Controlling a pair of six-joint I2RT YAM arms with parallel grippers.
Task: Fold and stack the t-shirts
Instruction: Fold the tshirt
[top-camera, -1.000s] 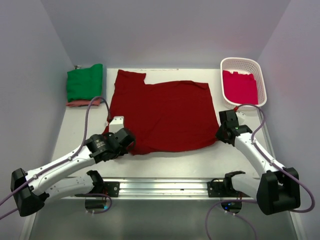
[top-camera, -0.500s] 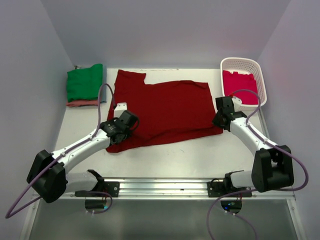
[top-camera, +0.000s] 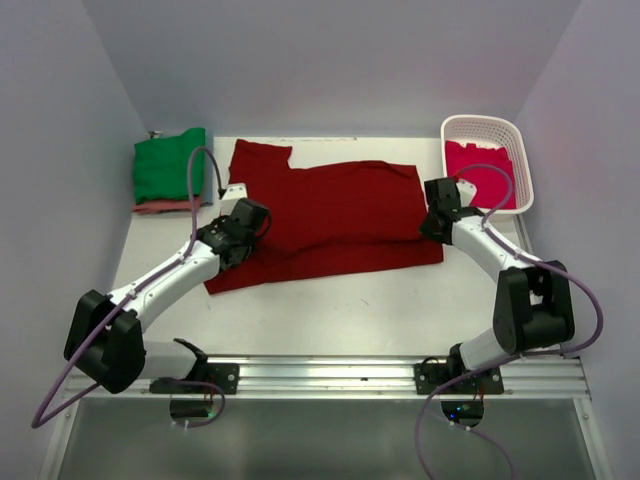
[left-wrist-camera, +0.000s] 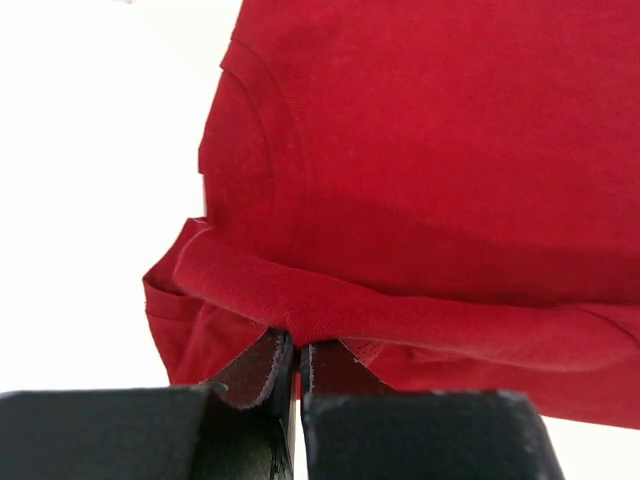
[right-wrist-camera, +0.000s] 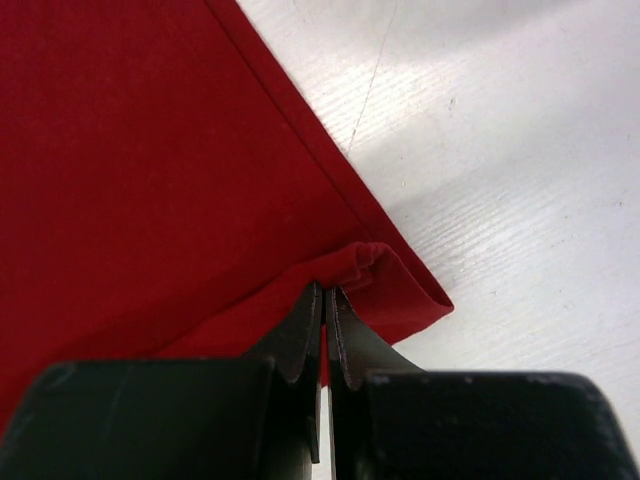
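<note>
A large dark red t-shirt (top-camera: 335, 215) lies spread mid-table, its near edge lifted and doubled back over itself. My left gripper (top-camera: 247, 220) is shut on a rolled fold of that shirt (left-wrist-camera: 420, 150) at its left side, as the left wrist view's gripper (left-wrist-camera: 297, 345) shows. At the shirt's right corner my right gripper (top-camera: 437, 212) is shut on the bunched hem (right-wrist-camera: 150, 150), pinched between the jaws of the gripper (right-wrist-camera: 327, 297). A folded green t-shirt (top-camera: 168, 165) rests on a salmon-pink one (top-camera: 160, 207) at the back left. A crimson-pink t-shirt (top-camera: 480, 172) lies in the basket.
The white lattice basket (top-camera: 512, 135) stands at the back right, close to my right arm. The green stack sits just left of my left arm's cable. Bare white table (top-camera: 350, 305) stretches between the shirt and the rail at the near edge.
Both grippers have moved from the near side toward the back, carrying the dark red shirt's near edge with them. The shirt now looks shorter front to back.
</note>
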